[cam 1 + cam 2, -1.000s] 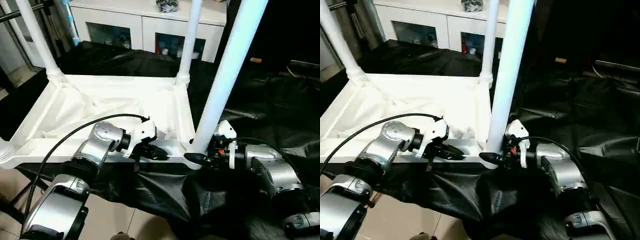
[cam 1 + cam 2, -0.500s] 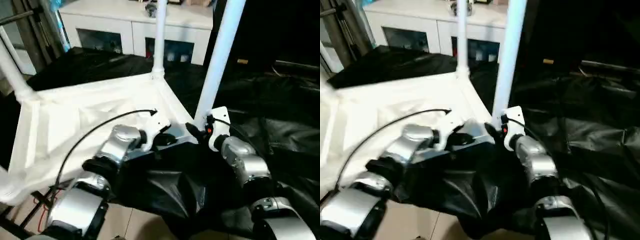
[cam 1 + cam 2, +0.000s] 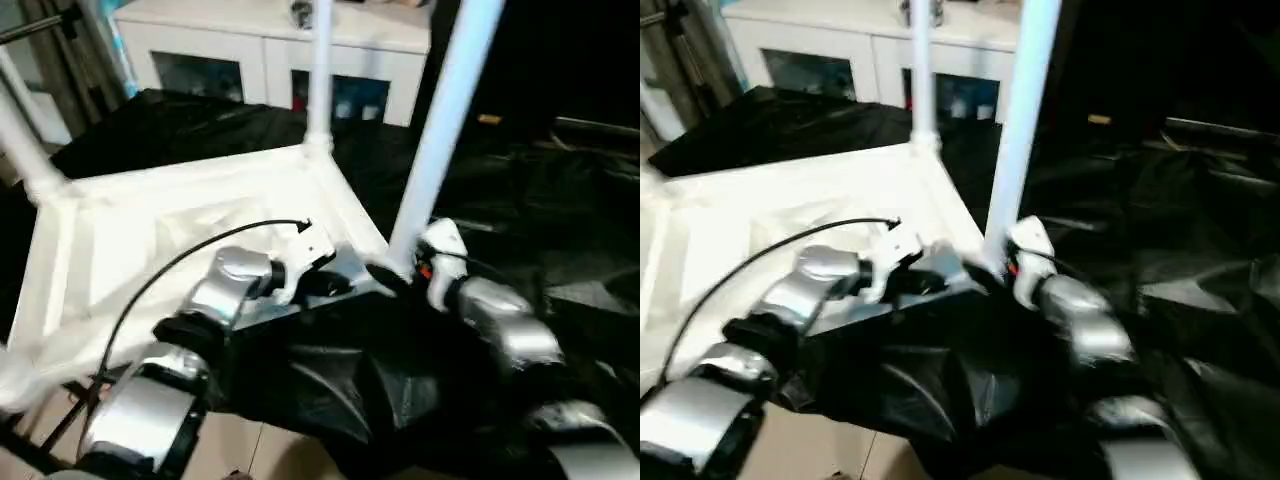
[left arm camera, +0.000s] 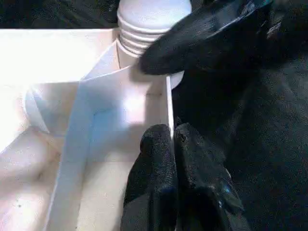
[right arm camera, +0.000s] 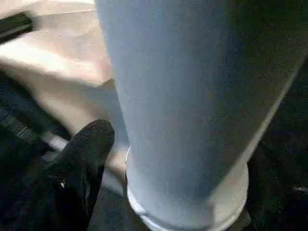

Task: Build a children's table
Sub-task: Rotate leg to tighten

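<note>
Two grippers meet mid-frame: left gripper point(image 4: 173, 159) pinches the tabletop point(image 3: 180, 215) rim; right gripper point(image 3: 385, 275) spread around a leg point(image 3: 440, 130).

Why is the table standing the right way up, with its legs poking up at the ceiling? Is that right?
Not quite. The legs do poke up, but the tabletop lies upside down: the left eye view shows its ribbed underside facing up, with the near leg and the far leg rising from its corner sockets.
</note>
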{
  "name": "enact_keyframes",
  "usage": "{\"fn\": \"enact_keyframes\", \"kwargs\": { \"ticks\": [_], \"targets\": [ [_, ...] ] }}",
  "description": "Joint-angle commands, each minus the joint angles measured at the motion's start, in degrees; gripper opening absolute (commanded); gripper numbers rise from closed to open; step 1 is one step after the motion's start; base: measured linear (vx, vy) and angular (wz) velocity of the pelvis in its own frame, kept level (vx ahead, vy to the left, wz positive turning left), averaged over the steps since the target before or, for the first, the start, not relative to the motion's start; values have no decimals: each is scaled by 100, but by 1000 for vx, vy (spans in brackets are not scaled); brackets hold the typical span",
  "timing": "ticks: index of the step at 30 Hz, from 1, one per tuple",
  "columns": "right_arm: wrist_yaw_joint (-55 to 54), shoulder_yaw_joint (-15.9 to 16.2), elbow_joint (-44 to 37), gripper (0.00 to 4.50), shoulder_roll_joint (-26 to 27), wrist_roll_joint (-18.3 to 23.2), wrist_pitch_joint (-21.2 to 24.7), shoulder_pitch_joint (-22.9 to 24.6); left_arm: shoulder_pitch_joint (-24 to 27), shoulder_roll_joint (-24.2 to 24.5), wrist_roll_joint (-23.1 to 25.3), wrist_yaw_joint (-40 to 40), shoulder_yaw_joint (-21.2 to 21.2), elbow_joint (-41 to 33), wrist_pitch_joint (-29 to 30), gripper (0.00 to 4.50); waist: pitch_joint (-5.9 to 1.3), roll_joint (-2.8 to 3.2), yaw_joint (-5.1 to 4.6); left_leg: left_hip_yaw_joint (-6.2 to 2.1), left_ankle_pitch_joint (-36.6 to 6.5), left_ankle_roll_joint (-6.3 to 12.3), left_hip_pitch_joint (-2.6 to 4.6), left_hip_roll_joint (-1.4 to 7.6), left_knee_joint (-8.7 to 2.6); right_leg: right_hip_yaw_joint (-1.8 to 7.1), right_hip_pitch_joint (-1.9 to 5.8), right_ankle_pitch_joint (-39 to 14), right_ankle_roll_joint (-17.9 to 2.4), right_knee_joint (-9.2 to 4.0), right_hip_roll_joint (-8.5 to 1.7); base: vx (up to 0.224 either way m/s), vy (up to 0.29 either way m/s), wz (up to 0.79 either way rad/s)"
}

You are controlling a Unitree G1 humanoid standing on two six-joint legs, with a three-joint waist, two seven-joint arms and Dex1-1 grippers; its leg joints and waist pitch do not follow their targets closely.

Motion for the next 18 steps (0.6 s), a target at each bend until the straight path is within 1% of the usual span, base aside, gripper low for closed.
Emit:
{"fn": "enact_keyframes", "kwargs": {
  "ticks": [1,2,5,6,8,10,11,13,15,16,18],
  "targets": [
    [676,483,-253,389,133,148,159,106,-36,-133,-80,-217,-183,-220,-207,0,-388,-19,37,-16,-922,562,0,192,-278,254,299,-679,-1419,-299,-457,0,0,0],
    [945,554,-402,389,13,206,260,175,-5,-69,-125,-405,-192,-271,-247,0,-387,-26,56,-12,-913,557,14,198,-277,248,292,-717,-1436,-303,-460,0,0,0],
    [1450,670,-634,389,-197,291,442,290,51,58,-199,-782,-209,-363,-298,0,-371,-27,116,-7,-1014,540,19,210,-282,252,284,-926,-1397,-323,-464,0,0,0],
    [1578,713,-705,389,-252,319,519,327,65,96,-208,-867,-220,-385,-303,0,-371,-26,118,-10,-1045,523,23,215,-289,249,279,-989,-1393,-322,-465,0,0,0],
    [1799,796,-849,358,-353,346,642,398,89,166,-218,-989,-234,-421,-315,0,-351,-31,139,-9,-1198,432,43,213,-303,253,260,-1316,-1298,-362,-466,0,0,0],
    [1946,836,-964,355,-415,353,732,448,98,213,-231,-1076,-240,-428,-331,0,-345,-23,150,-8,-1264,373,53,215,-310,261,247,-1506,-1251,-385,-478,0,0,0],
    [2037,877,-1033,345,-459,343,778,479,105,262,-239,-1164,-251,-431,-337,0,-351,-27,166,-11,-1245,354,57,218,-313,260,250,-1526,-1209,-384,-474,0,0,0],
    [2082,896,-1065,320,-480,327,798,496,111,292,-241,-1214,-254,-431,-346,0,-348,-30,154,-18,-1237,336,44,217,-320,257,250,-1513,-1194,-377,-472,0,0,0],
    [2140,927,-1131,312,-514,334,863,524,127,325,-248,-1275,-254,-443,-352,0,-352,-36,155,-16,-1225,324,42,214,-314,258,251,-1518,-1183,-378,-476,0,0,0],
    [2171,939,-1187,296,-535,355,916,546,142,335,-253,-1307,-256,-466,-347,0,-356,-38,160,-19,-1168,324,40,215,-315,259,254,-1451,-1191,-365,-475,0,0,0],
    [2155,931,-1235,287,-520,370,971,567,165,336,-263,-1319,-250,-506,-330,0,-362,-40,159,-16,-1107,337,32,216,-308,260,256,-1359,-1209,-352,-480,0,0,0]
  ]
}}
